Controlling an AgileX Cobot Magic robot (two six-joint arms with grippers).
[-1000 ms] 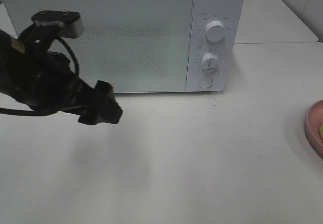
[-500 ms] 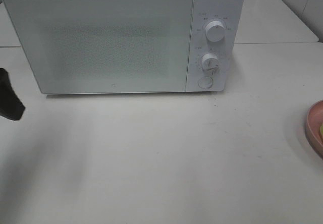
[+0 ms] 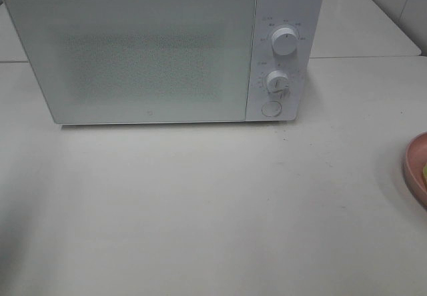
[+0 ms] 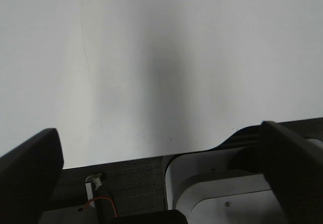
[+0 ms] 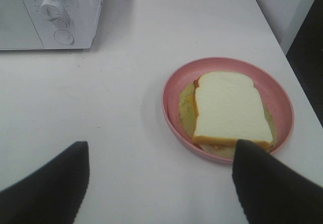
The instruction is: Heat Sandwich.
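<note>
The sandwich (image 5: 229, 108), pale bread with tan crust and yellow-green filling peeking out, lies on a round pink plate (image 5: 227, 60) on the white table. My right gripper (image 5: 161, 148) hovers open just short of the plate, one dark finger on each side, holding nothing. The white microwave (image 3: 153, 56) stands at the back with its door closed; its lower knob shows in the right wrist view. Only the plate's rim (image 3: 415, 169) shows at the right edge of the exterior view. My left gripper (image 4: 159, 133) is open over bare table near its edge, outside the exterior view.
The microwave panel has two knobs (image 3: 285, 41) and a round button (image 3: 271, 109). Past the table's edge in the left wrist view lie a dark floor (image 4: 131, 173) and a white base (image 4: 212, 183). A second table (image 3: 360, 23) adjoins at the back right.
My left arm, in front of the microwave door a second ago, has pulled back to the left and out of the exterior view. The microwave and plate have not moved.
</note>
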